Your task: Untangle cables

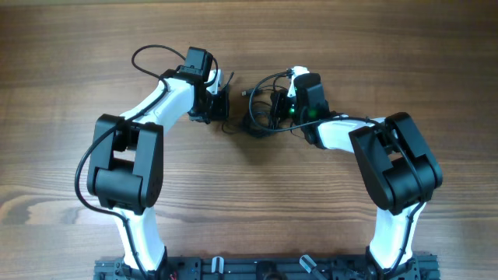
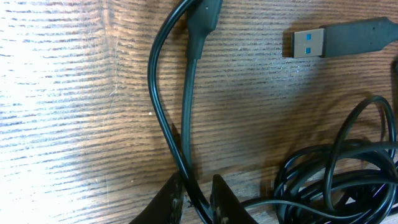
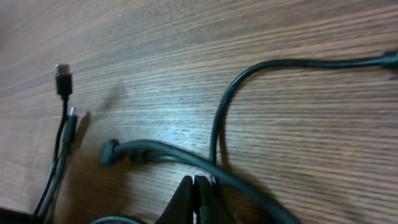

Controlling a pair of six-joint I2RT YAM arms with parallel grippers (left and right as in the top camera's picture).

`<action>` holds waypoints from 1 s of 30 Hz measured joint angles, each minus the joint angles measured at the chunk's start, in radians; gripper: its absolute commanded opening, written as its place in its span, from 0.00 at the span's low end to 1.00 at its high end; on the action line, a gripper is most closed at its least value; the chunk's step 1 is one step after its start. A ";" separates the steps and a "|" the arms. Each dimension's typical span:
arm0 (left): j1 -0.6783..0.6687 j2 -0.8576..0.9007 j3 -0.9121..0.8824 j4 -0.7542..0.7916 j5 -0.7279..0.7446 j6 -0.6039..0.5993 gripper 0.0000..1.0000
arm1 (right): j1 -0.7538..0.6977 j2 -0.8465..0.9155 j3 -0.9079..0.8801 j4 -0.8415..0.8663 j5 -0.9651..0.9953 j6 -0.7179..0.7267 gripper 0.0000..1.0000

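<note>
White arms (image 1: 167,101) angle inward over tangled cables (image 1: 261,118).

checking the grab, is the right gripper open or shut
Shut: the right gripper has its fingers pressed together, no gap; cable pinched or not, cannot tell.

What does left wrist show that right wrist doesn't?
Left wrist only: a USB-A plug with a blue insert, a coiled bunch, and the left gripper part open around a cable. Right wrist only: a small plug at far left, a thick cable end, and the right gripper shut, nothing visibly between its fingers. Both: black cables on the wood table.
</note>
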 measured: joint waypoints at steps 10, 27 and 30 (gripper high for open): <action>0.000 0.000 0.000 0.000 0.000 0.000 0.17 | -0.092 -0.078 0.060 -0.334 0.059 0.006 0.04; 0.000 0.000 0.000 0.000 0.000 0.000 0.17 | -0.261 -0.114 0.227 -0.928 0.145 0.005 0.05; 0.000 0.000 0.000 0.000 0.000 0.000 0.19 | -0.262 -0.091 0.297 -1.093 0.150 -0.012 0.06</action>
